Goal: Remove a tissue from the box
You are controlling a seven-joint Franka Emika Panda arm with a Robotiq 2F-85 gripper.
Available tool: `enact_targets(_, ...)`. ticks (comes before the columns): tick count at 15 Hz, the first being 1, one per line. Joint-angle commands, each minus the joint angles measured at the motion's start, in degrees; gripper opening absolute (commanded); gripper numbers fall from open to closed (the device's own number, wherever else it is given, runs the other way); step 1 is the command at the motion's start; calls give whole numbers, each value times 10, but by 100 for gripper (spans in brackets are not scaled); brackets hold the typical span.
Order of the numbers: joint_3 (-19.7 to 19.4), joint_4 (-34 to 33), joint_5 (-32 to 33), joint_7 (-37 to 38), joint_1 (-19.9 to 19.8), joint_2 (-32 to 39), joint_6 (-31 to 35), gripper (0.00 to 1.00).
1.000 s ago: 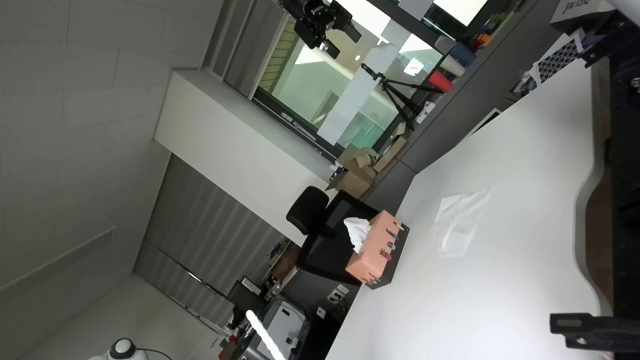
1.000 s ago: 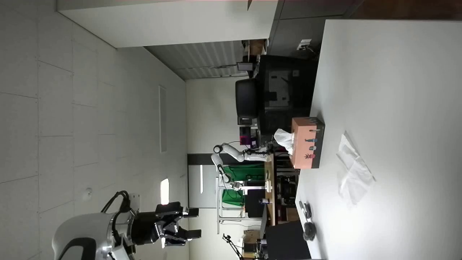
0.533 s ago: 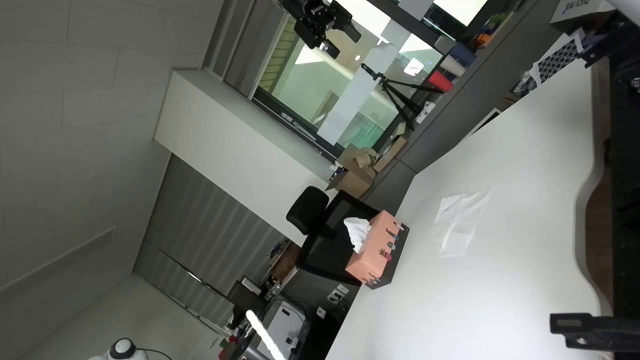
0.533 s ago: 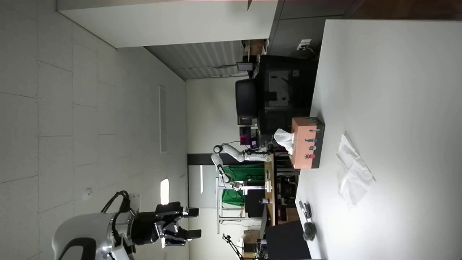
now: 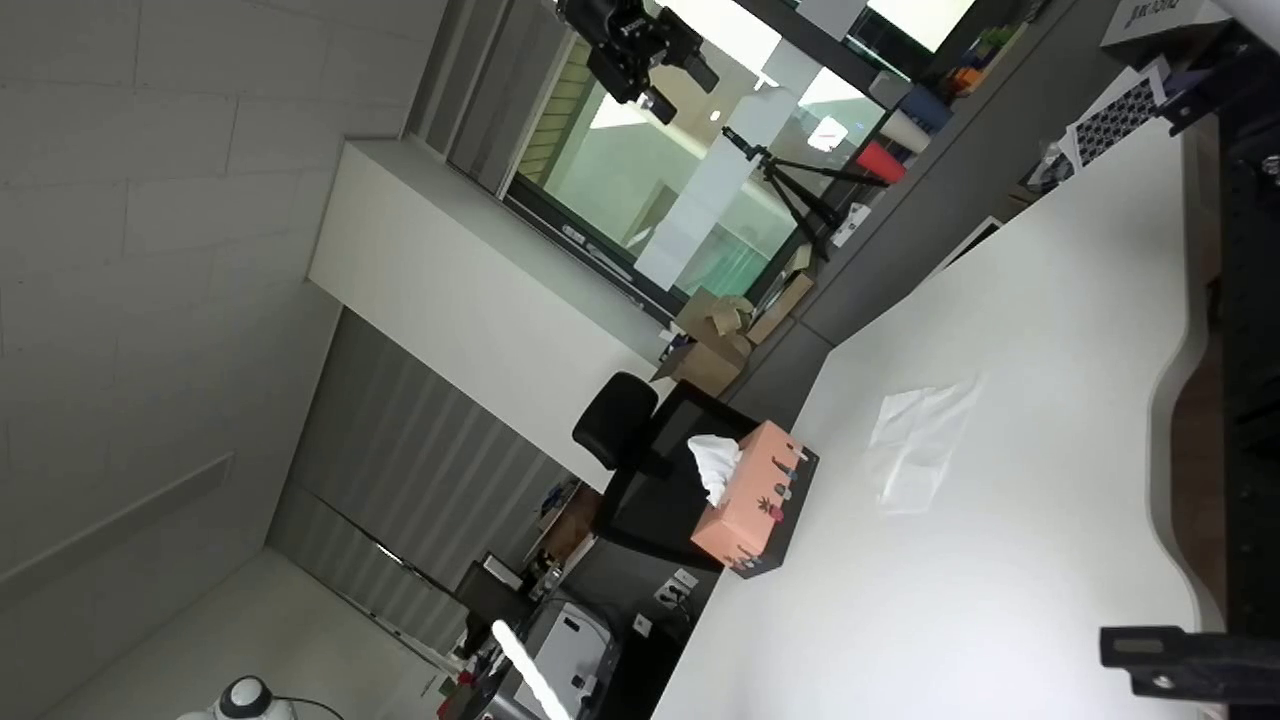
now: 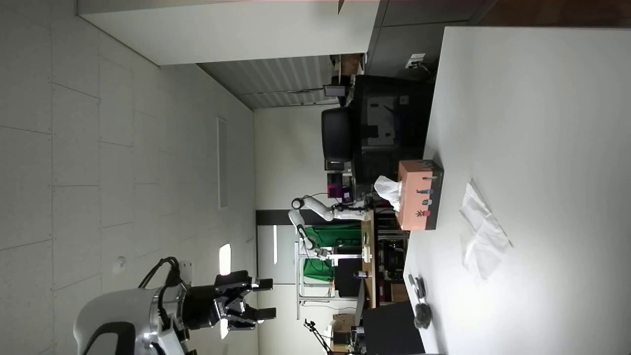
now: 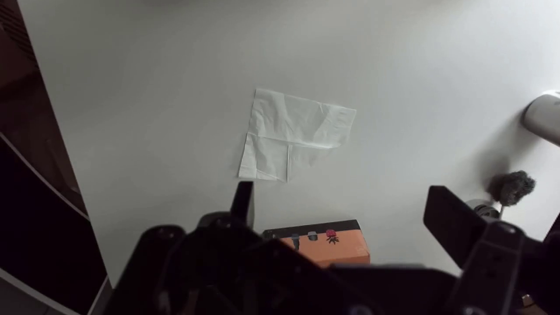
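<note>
The tissue box [image 5: 745,500] is orange with a dark base and small printed figures. It stands on the white table near an edge, also in an exterior view [image 6: 413,197]. A white tissue [image 5: 715,462] sticks out of its top, also in an exterior view [image 6: 388,191]. In the wrist view the box [image 7: 337,249] is partly behind the gripper and its tissue is hidden. A loose tissue [image 6: 485,241] lies flat on the table, also in the wrist view [image 7: 297,122]. My gripper [image 6: 267,299] is open and empty, high above the table, apart from the box; its fingers [image 7: 341,190] are wide apart.
Both exterior views are turned sideways. A grey fuzzy item [image 6: 422,315] lies near the table edge, also in the wrist view [image 7: 516,188]. A black chair [image 5: 660,480] stands beyond the edge behind the box. A white cylinder [image 7: 547,116] shows at the wrist view's right.
In the last half second my gripper has shifted slightly, still open: a little up and right in one picture, a little left in another. The box and both tissues have not moved.
</note>
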State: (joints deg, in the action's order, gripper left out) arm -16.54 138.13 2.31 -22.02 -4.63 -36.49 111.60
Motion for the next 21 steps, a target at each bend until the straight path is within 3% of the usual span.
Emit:
enact_targets(1, -4, -24, -18, -27, 17, 63, 67, 100)
enact_targets(8, 1, -113, -79, -110, 53, 297, 228, 100)
enact_targets(13, 57, -231, -125, -103, 24, 476, 369, 100)
enact_targets(14, 66, -159, -107, -107, 13, 408, 352, 100)
enact_targets(16, 84, -177, -104, -105, 2, 442, 363, 100)
enact_targets(21, 83, -169, -107, -107, -3, 421, 358, 100)
